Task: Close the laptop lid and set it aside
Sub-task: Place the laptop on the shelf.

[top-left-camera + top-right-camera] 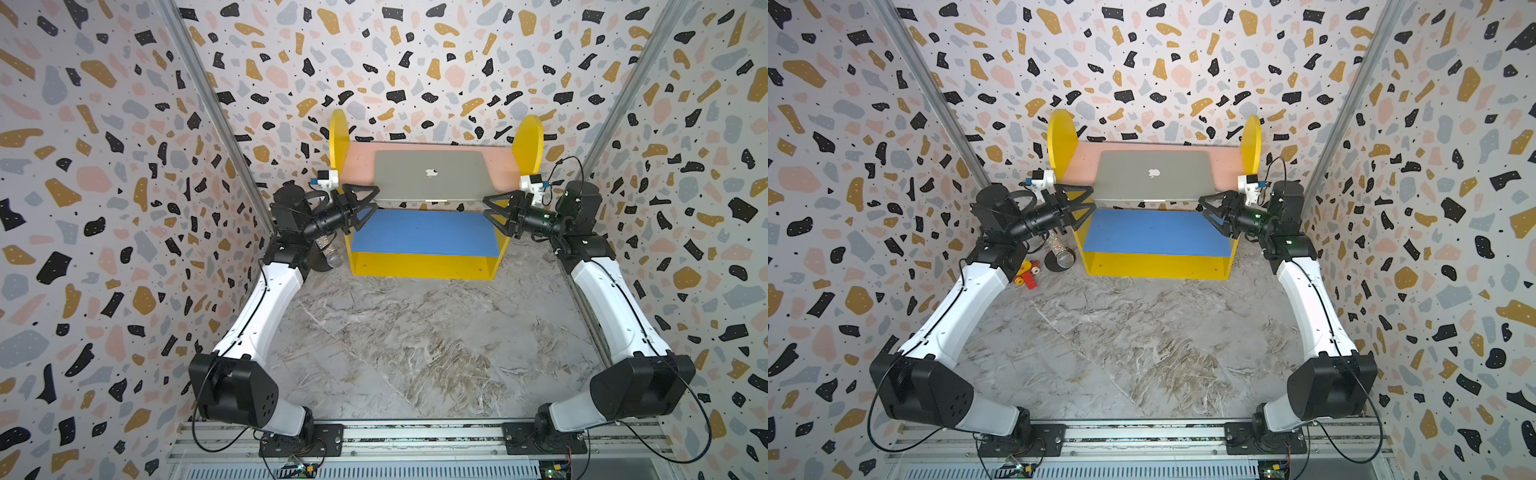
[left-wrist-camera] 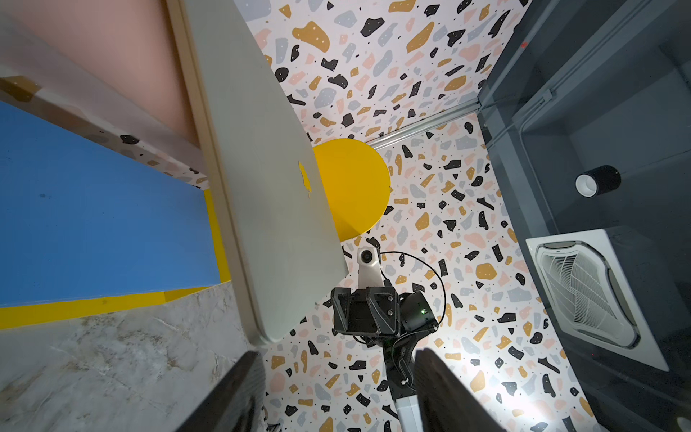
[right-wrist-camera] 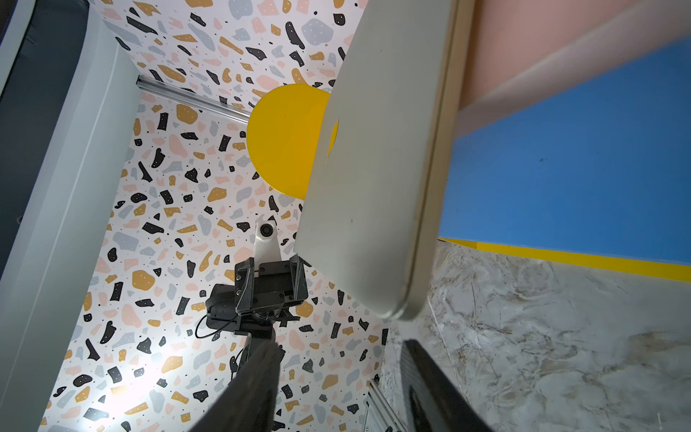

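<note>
The laptop (image 1: 432, 183) is lying shut on the pink upper shelf (image 1: 357, 166) of a yellow stepped stand (image 1: 424, 266) at the back of the marble table (image 1: 415, 340). Its front edge is sticking out past that shelf, over the blue lower step (image 1: 424, 232). The laptop lid (image 1: 1125, 174) is facing up, folded flat onto the base, and its pale apple logo (image 1: 431, 172) is showing in both top views.

The left end effector (image 1: 377, 198) is hovering at the laptop's front left corner with its jaws spread wide, gripping nothing. In the left wrist view the corner is sitting just ahead of one fingertip (image 2: 248, 359) and is not pinched between the two. The right end effector (image 1: 484, 205) is mirroring it at the front right corner and is likewise released. Its fingers (image 3: 415, 349) are standing well apart, with the thin laptop edge just beyond them.

A glittery cylinder (image 1: 1061, 253) and a small red and yellow toy (image 1: 1027, 276) are lying on the table beside the left arm
</note>
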Robot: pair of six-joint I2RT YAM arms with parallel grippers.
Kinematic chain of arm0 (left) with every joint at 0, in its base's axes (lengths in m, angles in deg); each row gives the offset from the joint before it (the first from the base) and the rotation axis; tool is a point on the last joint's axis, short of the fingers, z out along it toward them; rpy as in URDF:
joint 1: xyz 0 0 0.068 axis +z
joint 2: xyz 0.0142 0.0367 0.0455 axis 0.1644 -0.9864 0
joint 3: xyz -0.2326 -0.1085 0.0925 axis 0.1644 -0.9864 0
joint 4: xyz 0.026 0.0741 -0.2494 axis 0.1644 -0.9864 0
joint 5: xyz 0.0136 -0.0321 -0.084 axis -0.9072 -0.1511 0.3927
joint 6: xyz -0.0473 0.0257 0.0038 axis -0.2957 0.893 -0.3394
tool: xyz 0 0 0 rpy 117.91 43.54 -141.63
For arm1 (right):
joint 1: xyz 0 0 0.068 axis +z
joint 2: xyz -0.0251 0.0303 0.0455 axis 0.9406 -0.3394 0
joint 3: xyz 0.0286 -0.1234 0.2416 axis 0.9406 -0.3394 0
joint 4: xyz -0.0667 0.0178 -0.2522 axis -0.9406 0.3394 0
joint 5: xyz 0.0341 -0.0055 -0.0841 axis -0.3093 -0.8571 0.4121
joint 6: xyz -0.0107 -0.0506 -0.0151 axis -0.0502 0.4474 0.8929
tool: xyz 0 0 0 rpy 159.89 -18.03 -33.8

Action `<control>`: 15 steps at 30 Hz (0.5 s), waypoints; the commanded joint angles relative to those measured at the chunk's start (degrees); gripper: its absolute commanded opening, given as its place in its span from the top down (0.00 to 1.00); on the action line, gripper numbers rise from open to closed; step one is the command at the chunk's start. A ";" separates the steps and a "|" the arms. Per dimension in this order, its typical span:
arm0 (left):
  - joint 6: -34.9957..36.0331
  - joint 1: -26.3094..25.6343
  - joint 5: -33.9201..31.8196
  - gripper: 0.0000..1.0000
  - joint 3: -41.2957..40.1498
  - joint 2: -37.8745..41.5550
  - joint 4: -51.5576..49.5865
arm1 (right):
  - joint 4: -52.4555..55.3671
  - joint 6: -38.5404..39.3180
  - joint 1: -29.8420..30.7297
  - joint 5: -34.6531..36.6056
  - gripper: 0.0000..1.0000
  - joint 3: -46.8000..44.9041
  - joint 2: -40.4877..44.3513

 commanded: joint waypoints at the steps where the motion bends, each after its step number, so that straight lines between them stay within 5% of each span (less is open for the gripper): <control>1: 3.20 0.36 -0.49 0.37 -1.66 2.91 0.09 | 1.22 1.90 -0.18 0.33 0.46 -1.00 2.90; 5: 5.09 0.36 -0.99 0.43 -2.88 4.71 -2.21 | 2.17 2.60 -0.21 0.57 0.53 -2.03 3.92; 13: 11.65 0.28 -2.52 0.69 -3.26 7.87 -11.52 | 10.82 10.50 -0.06 3.24 0.96 0.00 5.71; 15: 13.46 0.27 -3.23 0.81 -2.86 8.47 -13.82 | 12.80 12.59 0.30 3.98 1.00 0.63 5.88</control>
